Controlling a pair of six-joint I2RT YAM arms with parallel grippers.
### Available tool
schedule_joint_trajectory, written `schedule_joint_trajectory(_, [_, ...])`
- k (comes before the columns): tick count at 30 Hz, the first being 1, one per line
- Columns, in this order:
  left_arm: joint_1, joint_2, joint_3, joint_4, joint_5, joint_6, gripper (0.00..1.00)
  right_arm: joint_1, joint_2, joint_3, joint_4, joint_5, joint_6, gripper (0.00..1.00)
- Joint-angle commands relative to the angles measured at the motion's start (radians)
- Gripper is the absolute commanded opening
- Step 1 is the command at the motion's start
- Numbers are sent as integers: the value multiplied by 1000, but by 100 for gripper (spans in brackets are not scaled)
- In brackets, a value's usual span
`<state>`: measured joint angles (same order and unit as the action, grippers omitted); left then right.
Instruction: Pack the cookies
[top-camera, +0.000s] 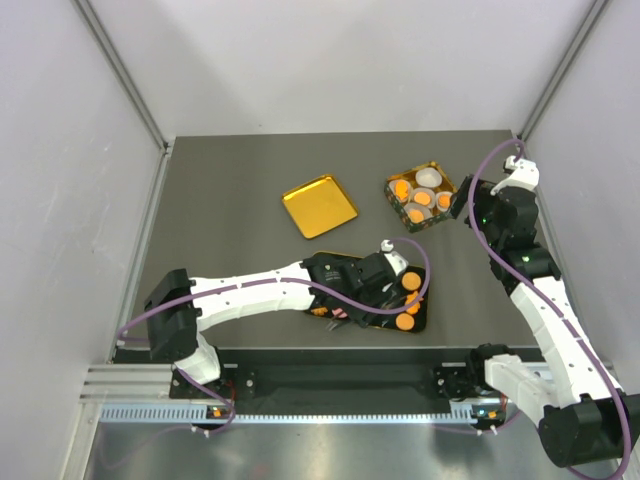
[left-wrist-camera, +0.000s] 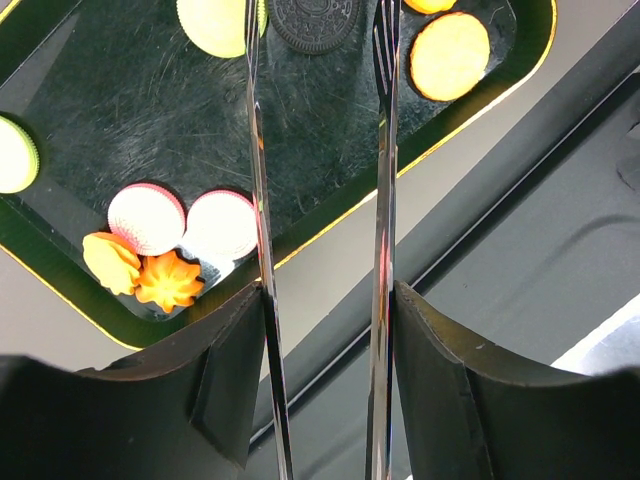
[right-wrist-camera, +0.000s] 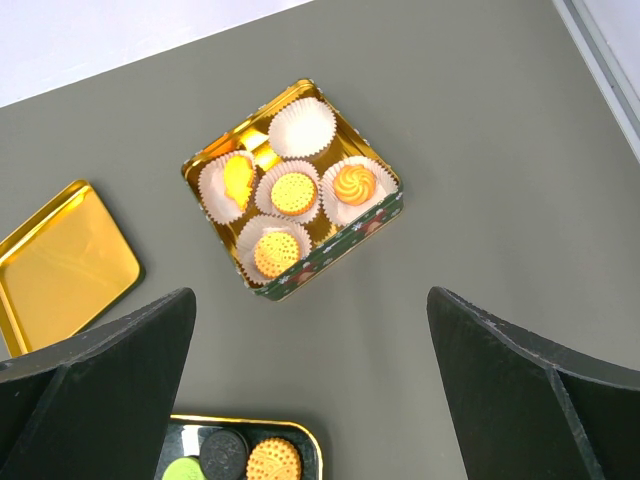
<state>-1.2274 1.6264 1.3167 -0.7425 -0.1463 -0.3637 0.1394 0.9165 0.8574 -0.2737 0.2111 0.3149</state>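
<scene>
Cookies (left-wrist-camera: 450, 55) lie in two places on the grey table (top-camera: 230, 230). From above, a black tray (left-wrist-camera: 140, 110) with a gold rim sits at about 5 o'clock from the table's middle. A square tin (right-wrist-camera: 335, 250) is at 2 o'clock and a gold lid (top-camera: 320, 206) at 11 o'clock, each apart from the others.

The left gripper (left-wrist-camera: 318, 250) hangs over the tray with its jaws partly apart, each carrying a long thin metal blade (left-wrist-camera: 262, 300). The blades run parallel with a clear gap between them, and nothing is pinched there. A dark sandwich cookie (left-wrist-camera: 315, 22) lies flat on the tray between their far ends, with a sliver of tray showing on either side of it.

In the left wrist view:
- A pale yellow cookie (left-wrist-camera: 215, 20) sits at the dark one's 9 o'clock.
- An orange round one sits at its 3 o'clock.
- Two pink rounds (left-wrist-camera: 147, 217) lie side by side toward 7 o'clock.
- Two orange flower shapes (left-wrist-camera: 170, 282) lie against the pink rounds' lower edges.
- A green-edged cookie (left-wrist-camera: 12, 155) shows at the left border.

The right gripper (right-wrist-camera: 310, 300) hovers over bare table with its fingers spread wide and holding nothing. In its own view the tin lies at 12 o'clock. The tin holds five white paper cups (right-wrist-camera: 302, 128). Four of them carry one orange or yellow cookie each (right-wrist-camera: 293, 192), and the cup at 12 o'clock shows only paper.
</scene>
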Motion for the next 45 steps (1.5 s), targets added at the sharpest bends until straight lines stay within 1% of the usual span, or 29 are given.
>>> schedule_joint_trajectory(1, [-1, 4, 9, 40, 7, 6, 56, -14, -21, 8, 27, -7, -7, 100])
schedule_joint_trajectory(28, [19, 12, -5, 54, 31, 9, 54, -14, -22, 8, 25, 2, -10, 100])
schedule_joint_trajectory(39, [26, 47, 15, 54, 34, 25, 53, -12, -22, 8, 24, 5, -11, 100])
schedule_joint_trajectory(43, [28, 44, 16, 46, 33, 23, 50, -14, -22, 8, 24, 5, -10, 100])
schedule_joint_trajectory(45, [26, 38, 19, 43, 31, 23, 46, -14, -22, 8, 24, 5, -10, 100])
